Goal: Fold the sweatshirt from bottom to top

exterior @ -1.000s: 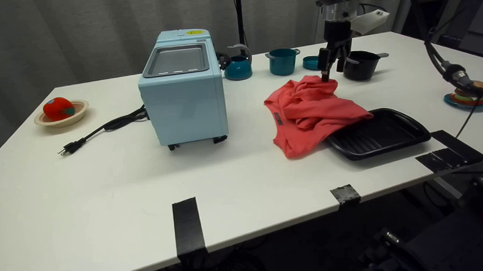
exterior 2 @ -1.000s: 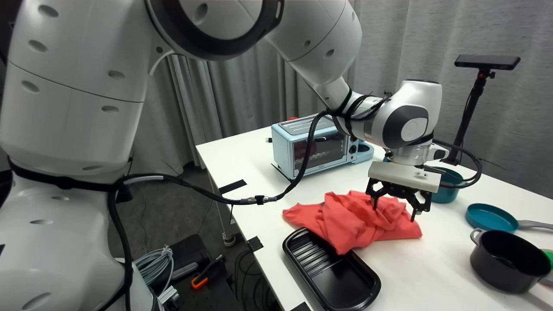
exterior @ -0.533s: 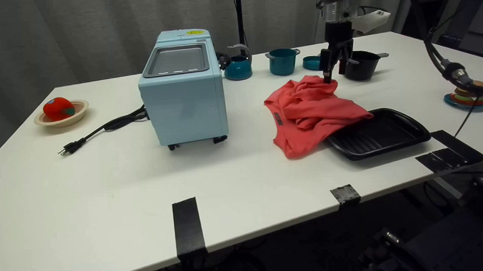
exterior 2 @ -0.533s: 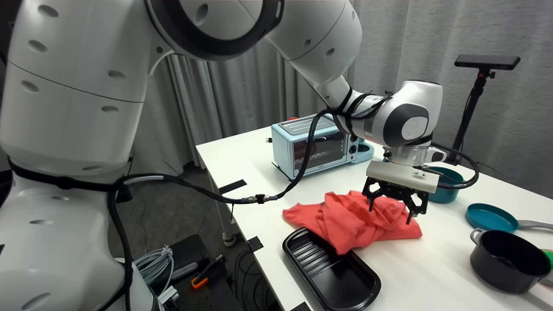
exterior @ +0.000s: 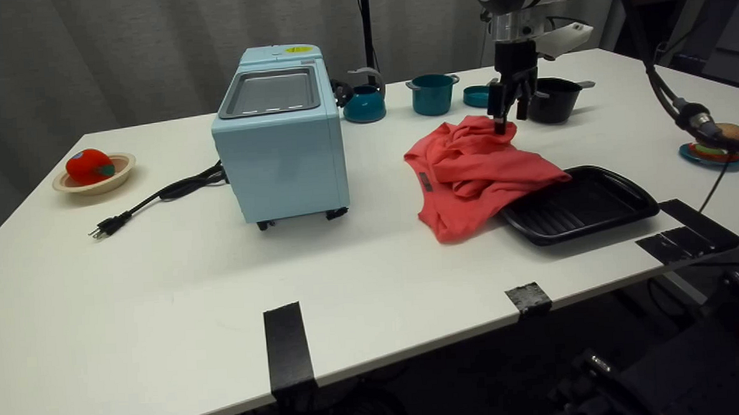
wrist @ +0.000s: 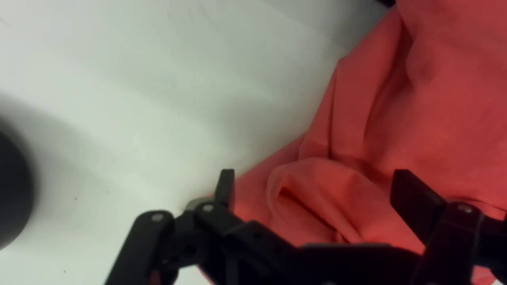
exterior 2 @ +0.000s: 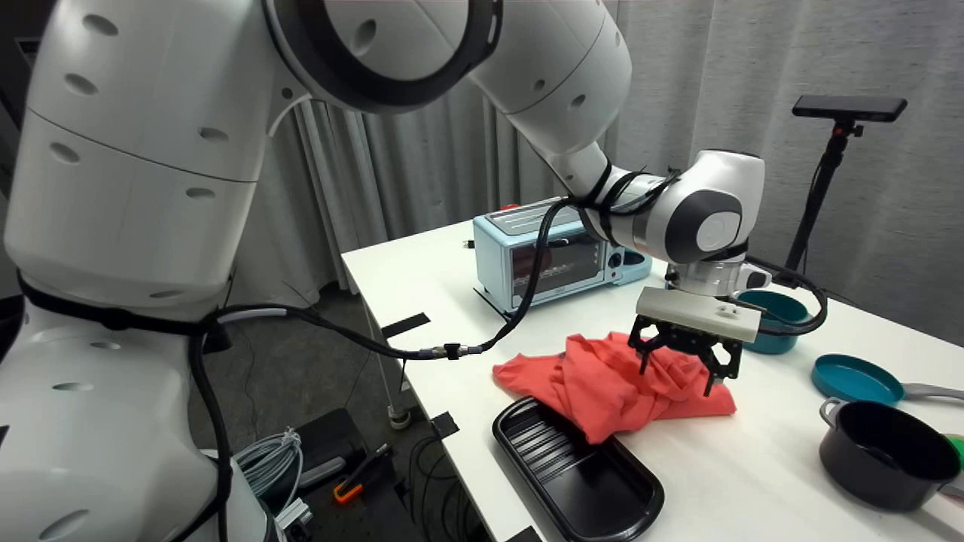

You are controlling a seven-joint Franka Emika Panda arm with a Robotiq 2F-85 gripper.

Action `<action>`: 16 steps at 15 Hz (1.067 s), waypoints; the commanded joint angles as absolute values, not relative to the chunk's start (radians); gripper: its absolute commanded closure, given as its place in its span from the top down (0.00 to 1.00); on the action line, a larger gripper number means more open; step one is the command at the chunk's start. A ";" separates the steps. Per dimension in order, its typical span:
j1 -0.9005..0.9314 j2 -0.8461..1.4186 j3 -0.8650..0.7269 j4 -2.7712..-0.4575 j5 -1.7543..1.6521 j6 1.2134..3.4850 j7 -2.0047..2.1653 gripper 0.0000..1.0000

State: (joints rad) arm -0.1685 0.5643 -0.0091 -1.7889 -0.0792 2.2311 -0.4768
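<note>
The sweatshirt is a red, crumpled heap of cloth on the white table in both exterior views (exterior: 477, 178) (exterior 2: 602, 388). One edge of it lies over the black ribbed pan (exterior: 594, 204). In the wrist view the sweatshirt (wrist: 443, 111) fills the right side, with a raised fold between the fingers. My gripper (wrist: 314, 174) is open, with its fingers wide apart on either side of that fold. In both exterior views the gripper (exterior: 510, 125) (exterior 2: 676, 382) points down over the heap's back part. Whether the fingertips touch the cloth cannot be told.
A light blue toaster oven (exterior: 283, 155) stands beside the sweatshirt. A black pot (exterior 2: 889, 455), a teal pan (exterior 2: 855, 379), a teal pot (exterior: 433, 94) and a teal kettle (exterior: 365, 103) stand around the far side. A toy burger (exterior: 719, 142) lies near the edge.
My gripper has come down a little closer to the sweatshirt and shifted slightly, staying open. The sweatshirt and other objects have not moved.
</note>
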 commanded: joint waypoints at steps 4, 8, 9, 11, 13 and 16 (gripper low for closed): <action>-0.154 0.616 0.003 -1.767 -0.114 2.292 -0.481 0.71; -0.140 0.593 0.003 -1.800 -0.137 2.324 -0.467 0.39; -0.137 0.586 0.003 -1.807 -0.140 2.322 -0.465 0.31; -0.130 0.572 0.001 -1.824 -0.149 2.318 -0.459 0.17; -0.121 0.557 -0.001 -1.840 -0.159 2.317 -0.451 0.01; -0.097 0.519 -0.008 -1.876 -0.193 2.317 -0.422 0.00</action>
